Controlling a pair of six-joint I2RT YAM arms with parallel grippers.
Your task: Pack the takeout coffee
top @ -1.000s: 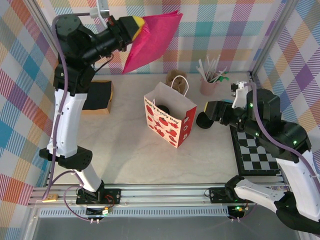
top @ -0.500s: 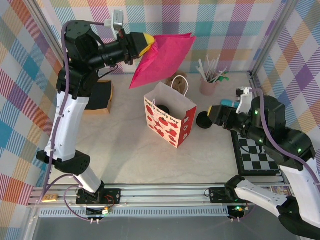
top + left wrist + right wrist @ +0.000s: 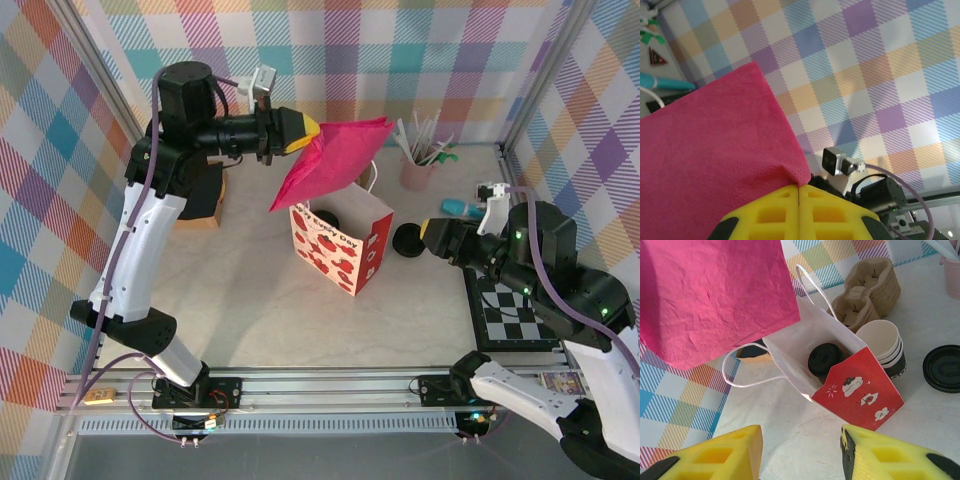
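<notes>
Takeout coffee (image 3: 825, 359): stands inside the paper bag (image 3: 345, 250), its round black lid facing up and its cup body hidden by the bag walls. The main step is judged done. Other entries follow, largest first.

1. Worktop (image 3: 240, 290): pale surface that carries everything below.
2. Pink tissue sheet (image 3: 335, 160): hangs in the air over the back edge of the bag's mouth, with no part of it inside. Lowering it in over the cup is judged the step still to do.
3. Paper bag: white with a red printed front. It stands upright mid-worktop with its mouth open and its handles loose. It has not been closed or lifted.
4. Left end effector (image 3: 799, 192): yellow pads pressed together on one corner of the tissue sheet, with the arm reaching out high towards the bag.
5. Right end effector (image 3: 801, 440): pads stand moderately apart with nothing between them. It hovers to the right of the bag, facing the opening.
6. Stack of empty paper cups (image 3: 886, 345): just beside the bag's far wall. Whether it touches cannot be told.
7. Loose black lid (image 3: 407, 240): lies flat on the worktop right of the bag, and is no part of the pack.
</notes>
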